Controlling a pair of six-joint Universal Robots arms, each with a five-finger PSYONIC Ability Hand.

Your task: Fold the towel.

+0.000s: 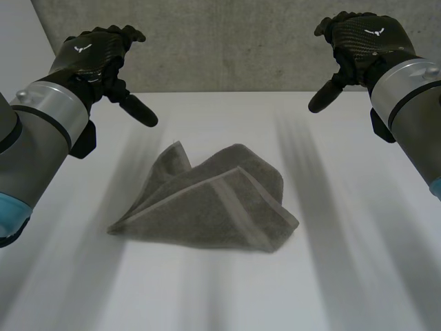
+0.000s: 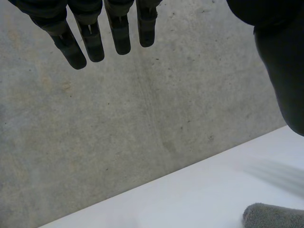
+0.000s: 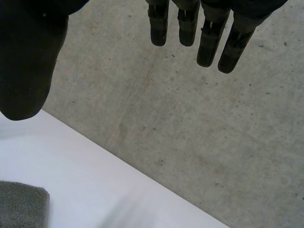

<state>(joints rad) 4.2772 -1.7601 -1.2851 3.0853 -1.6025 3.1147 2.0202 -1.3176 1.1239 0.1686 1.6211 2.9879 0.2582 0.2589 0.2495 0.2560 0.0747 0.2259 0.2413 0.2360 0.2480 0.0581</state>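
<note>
Where towel lies at middle of desk, we read it as loosely doubled: layers skewed, one corner poking toward far side. Step in hand, we judge: reach down for grasp. We advise pinching two matching corners, lifting evenly, squaring edges before creasing. Beyond towel, left hand and right hand hang raised, well apart, fingers straight, clear of thumb, holding nothing. Farthest: concrete wall.

- A white desk carries everything, running back to a grey concrete wall.
- One grey towel lies on the desk's middle, loosely folded, with a hemmed edge on top.
</note>
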